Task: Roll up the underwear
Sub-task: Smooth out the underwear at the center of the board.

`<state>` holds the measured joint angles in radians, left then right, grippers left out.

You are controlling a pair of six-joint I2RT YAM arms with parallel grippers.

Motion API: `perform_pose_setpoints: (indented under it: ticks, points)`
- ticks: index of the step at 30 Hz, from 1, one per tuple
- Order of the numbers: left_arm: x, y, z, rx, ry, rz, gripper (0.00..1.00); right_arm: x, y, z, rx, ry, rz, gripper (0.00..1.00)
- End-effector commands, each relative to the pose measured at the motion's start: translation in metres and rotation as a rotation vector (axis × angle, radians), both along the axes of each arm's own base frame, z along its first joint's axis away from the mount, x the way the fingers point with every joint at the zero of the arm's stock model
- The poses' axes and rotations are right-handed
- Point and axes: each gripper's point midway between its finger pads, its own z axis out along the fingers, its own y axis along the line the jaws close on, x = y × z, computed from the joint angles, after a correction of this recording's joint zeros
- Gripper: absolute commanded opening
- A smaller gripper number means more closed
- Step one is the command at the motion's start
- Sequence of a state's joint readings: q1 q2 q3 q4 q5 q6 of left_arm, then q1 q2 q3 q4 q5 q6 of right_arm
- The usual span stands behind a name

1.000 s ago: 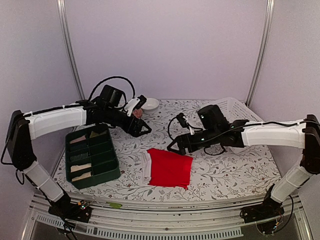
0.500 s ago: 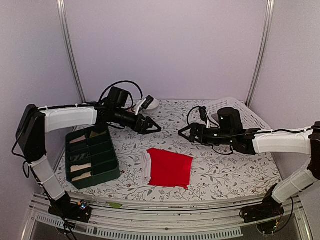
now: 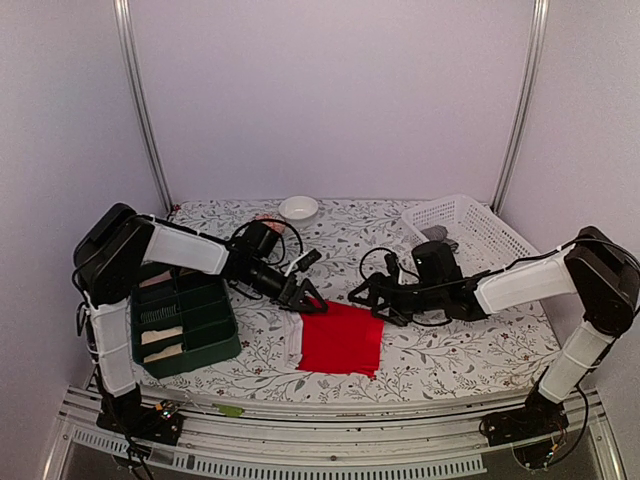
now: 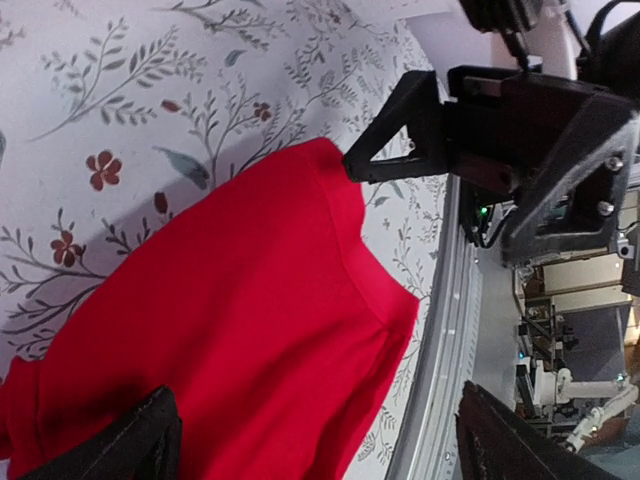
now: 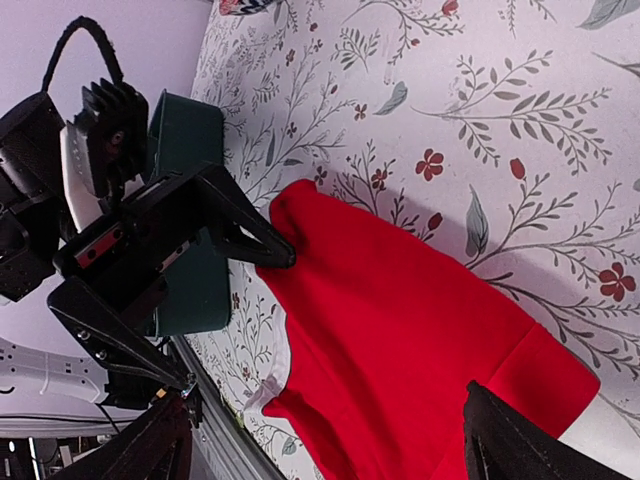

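The bright red underwear (image 3: 340, 338) lies flat on the flowered table, with a white band along its left edge. My left gripper (image 3: 308, 298) is low over its far left corner, jaws open, nothing between them. My right gripper (image 3: 368, 303) is open at the far right corner. In the left wrist view the red underwear (image 4: 230, 330) fills the space ahead of my open left gripper (image 4: 320, 455), and the right gripper's fingers (image 4: 400, 130) are above its far corner. The right wrist view has the red underwear (image 5: 400, 340) before the open right gripper (image 5: 330, 455).
A green divided tray (image 3: 225, 345) holding cream rolls (image 3: 160, 335) stands at the left, close to the left arm. A white basket (image 3: 470, 225) is at the back right and a white bowl (image 3: 298, 207) at the back. The table's front rail (image 4: 440, 400) runs near the cloth.
Both grippers have come down and inward from the back of the table to the far corners of the red underwear. The underwear itself has not moved.
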<state>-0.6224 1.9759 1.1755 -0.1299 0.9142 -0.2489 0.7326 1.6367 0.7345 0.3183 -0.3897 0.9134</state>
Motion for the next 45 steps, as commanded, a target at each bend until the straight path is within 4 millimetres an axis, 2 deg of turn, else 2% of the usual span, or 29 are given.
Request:
perform_pose_setpoints:
  ticks: [1, 4, 6, 9, 12, 17, 21, 22, 24, 27, 29, 32, 33, 35, 37, 40, 43, 45]
  points:
    - [0.01, 0.024, -0.049, 0.109, 0.078, 0.083, 0.96, 0.009, 0.021, 0.001, 0.08, 0.028, 0.019, 0.93]
    - [0.023, 0.043, -0.072, 0.195, 0.09, 0.151, 0.96, 0.01, 0.021, -0.02, 0.055, 0.071, 0.007, 0.92]
    - [0.031, 0.054, -0.079, 0.242, 0.083, 0.181, 0.96, 0.009, 0.017, -0.038, 0.017, 0.107, -0.002, 0.9]
    - [0.04, 0.064, -0.082, 0.288, 0.061, 0.211, 0.96, 0.012, 0.011, -0.059, -0.046, 0.148, -0.019, 0.88]
    - [0.044, 0.064, -0.078, 0.292, 0.037, 0.222, 0.96, 0.021, 0.006, -0.071, -0.119, 0.146, -0.027, 0.87]
    - [0.054, 0.055, -0.053, 0.227, -0.018, 0.218, 0.96, 0.047, 0.005, -0.077, -0.194, 0.103, -0.007, 0.87]
    - [0.074, 0.05, -0.018, 0.196, -0.137, 0.239, 0.96, 0.066, 0.0, -0.078, -0.26, 0.068, 0.011, 0.87]
    - [0.079, 0.05, 0.001, 0.178, -0.181, 0.249, 0.96, 0.071, -0.002, -0.077, -0.271, 0.06, 0.013, 0.87]
    - [0.085, 0.049, 0.018, 0.169, -0.227, 0.26, 0.96, 0.079, -0.007, -0.07, -0.279, 0.042, 0.018, 0.87]
    - [0.089, 0.054, 0.031, 0.183, -0.274, 0.277, 0.96, 0.081, -0.005, -0.042, -0.248, -0.017, 0.056, 0.87]
    - [0.085, 0.055, 0.041, 0.181, -0.307, 0.271, 0.96, 0.075, 0.006, -0.01, -0.166, -0.076, 0.123, 0.88]
    - [0.067, 0.05, 0.05, 0.162, -0.348, 0.203, 0.95, 0.06, 0.018, 0.035, -0.036, -0.142, 0.21, 0.88]
    - [0.058, 0.047, 0.049, 0.162, -0.366, 0.166, 0.92, 0.055, 0.019, 0.045, -0.009, -0.153, 0.228, 0.88]
    - [0.037, 0.037, 0.043, 0.177, -0.393, 0.082, 0.78, 0.047, 0.019, 0.055, 0.013, -0.152, 0.246, 0.84]
    - [0.017, 0.025, 0.032, 0.193, -0.394, -0.001, 0.56, 0.041, 0.014, 0.054, 0.002, -0.143, 0.246, 0.8]
    - [-0.012, 0.004, 0.015, 0.204, -0.378, -0.11, 0.32, 0.036, 0.005, 0.045, -0.036, -0.12, 0.235, 0.71]
    - [-0.024, -0.007, -0.004, 0.237, -0.362, -0.146, 0.23, 0.032, -0.002, 0.032, -0.077, -0.086, 0.217, 0.54]
    - [-0.028, -0.009, -0.019, 0.264, -0.332, -0.152, 0.2, 0.032, -0.006, 0.025, -0.094, -0.067, 0.195, 0.48]
